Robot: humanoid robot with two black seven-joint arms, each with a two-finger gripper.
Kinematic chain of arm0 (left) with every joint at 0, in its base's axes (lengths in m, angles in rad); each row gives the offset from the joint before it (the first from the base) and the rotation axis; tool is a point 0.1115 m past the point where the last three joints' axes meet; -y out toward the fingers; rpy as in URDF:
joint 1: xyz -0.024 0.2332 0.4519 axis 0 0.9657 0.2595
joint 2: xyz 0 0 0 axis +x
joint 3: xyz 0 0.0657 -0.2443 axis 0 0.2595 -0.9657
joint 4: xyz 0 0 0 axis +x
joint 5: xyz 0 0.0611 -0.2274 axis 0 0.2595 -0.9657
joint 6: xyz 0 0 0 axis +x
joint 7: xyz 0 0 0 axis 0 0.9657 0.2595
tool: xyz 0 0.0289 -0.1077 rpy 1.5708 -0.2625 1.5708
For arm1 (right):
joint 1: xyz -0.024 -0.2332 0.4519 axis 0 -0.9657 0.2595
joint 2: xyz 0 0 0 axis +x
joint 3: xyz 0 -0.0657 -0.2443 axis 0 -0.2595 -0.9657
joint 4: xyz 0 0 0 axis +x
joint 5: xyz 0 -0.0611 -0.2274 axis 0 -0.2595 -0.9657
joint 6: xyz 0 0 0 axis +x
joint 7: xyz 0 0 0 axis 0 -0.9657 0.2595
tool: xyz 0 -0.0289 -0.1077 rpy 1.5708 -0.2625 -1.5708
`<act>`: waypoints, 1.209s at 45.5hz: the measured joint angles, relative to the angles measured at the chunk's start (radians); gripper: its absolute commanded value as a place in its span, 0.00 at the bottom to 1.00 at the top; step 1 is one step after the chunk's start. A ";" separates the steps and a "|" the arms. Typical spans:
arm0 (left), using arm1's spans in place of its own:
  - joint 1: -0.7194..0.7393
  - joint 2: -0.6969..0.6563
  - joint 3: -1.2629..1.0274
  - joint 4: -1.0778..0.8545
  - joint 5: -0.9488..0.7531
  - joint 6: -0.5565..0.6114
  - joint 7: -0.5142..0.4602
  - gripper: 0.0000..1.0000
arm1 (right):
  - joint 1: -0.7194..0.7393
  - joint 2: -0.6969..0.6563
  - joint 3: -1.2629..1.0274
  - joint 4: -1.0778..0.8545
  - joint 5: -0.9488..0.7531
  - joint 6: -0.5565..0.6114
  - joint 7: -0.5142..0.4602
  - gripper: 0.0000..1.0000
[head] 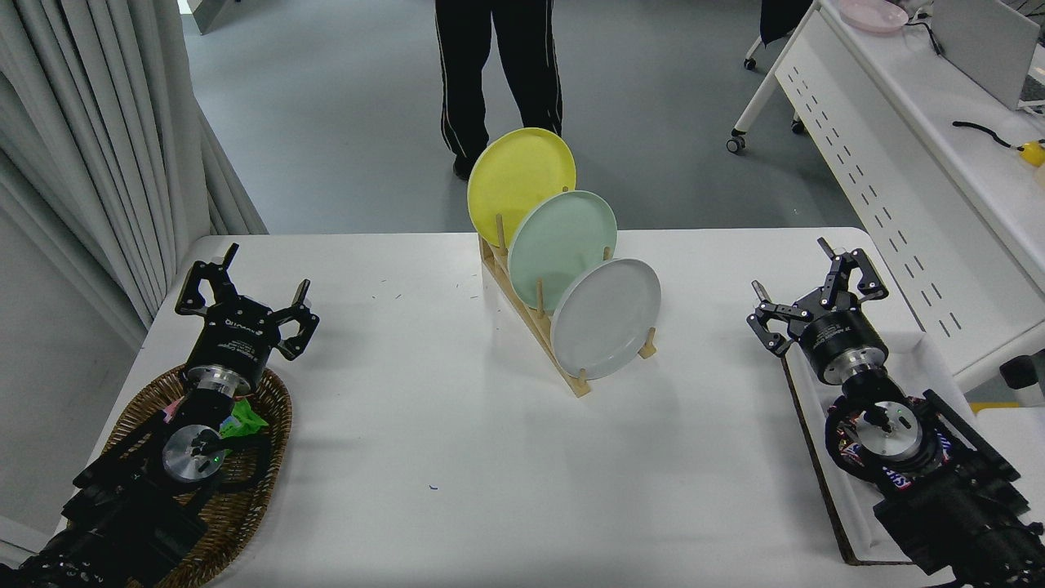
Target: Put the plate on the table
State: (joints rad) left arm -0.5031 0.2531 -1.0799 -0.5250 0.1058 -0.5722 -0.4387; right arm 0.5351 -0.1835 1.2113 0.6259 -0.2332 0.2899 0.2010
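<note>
Round pale grey-white plate upright in front slot of wooden rack on white table; L gripper & R gripper both wide open, holding nothing.

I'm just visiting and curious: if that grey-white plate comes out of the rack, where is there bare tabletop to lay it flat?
The widest bare patch of the table lies in front of the wooden rack, between the wicker basket and the tray. Smaller strips flank the rack, short of the left gripper and right gripper. The plate stands in the rack.
</note>
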 measured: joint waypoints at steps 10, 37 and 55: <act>0.000 0.000 -0.001 0.000 -0.001 -0.003 0.000 1.00 | 0.000 0.003 -0.012 0.000 0.000 0.000 0.000 1.00; 0.000 0.000 0.000 0.000 -0.001 -0.004 -0.003 1.00 | -0.007 0.007 -0.037 0.000 0.000 0.000 0.000 1.00; 0.000 0.000 0.000 0.000 -0.002 -0.004 -0.003 1.00 | 0.010 0.013 -0.037 -0.036 0.000 0.000 0.000 1.00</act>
State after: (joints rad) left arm -0.5031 0.2528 -1.0799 -0.5247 0.1043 -0.5760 -0.4418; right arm 0.5449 -0.1703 1.1744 0.5903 -0.2332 0.2899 0.2005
